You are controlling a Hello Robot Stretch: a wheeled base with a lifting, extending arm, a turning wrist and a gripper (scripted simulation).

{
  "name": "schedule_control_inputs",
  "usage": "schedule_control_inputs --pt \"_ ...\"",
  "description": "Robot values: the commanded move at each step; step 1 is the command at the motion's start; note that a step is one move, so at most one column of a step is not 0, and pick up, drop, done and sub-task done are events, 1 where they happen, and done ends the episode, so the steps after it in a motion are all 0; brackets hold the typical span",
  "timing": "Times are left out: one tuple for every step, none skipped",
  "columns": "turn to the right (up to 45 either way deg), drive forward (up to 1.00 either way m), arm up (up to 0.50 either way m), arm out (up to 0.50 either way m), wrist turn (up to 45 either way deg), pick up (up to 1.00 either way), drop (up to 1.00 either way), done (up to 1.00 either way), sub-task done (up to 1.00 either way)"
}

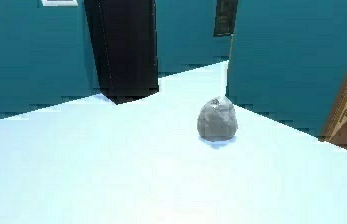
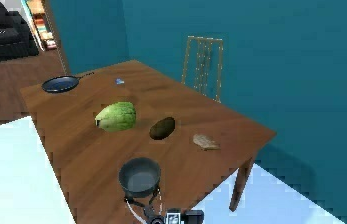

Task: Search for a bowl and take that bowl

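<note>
One dark bowl point(image 2: 139, 177) stands on the wooden table point(image 2: 236, 135), close to the table's near edge; the search step is judged complete, since the bowl lies close to the gripper point(image 2: 149, 204); the take is judged not yet done, as the bowl rests on the tabletop. Gripper pose: low at the arm side view's bottom edge, fingers directed toward the bowl; contact cannot be told; whether the gripper holds anything cannot be told either. A green melon-like thing point(image 2: 116, 116) and a pan point(image 2: 61, 84) lie farther out on the table.
</note>
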Motion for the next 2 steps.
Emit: schedule_control_inputs --pt "0.0 0.0 0.1 0.0 0.0 0.0 0.0 0.0 0.0" --pt "0.0 0.0 0.0 0.0 0.0 0.0 0.0 1.0 0.0"
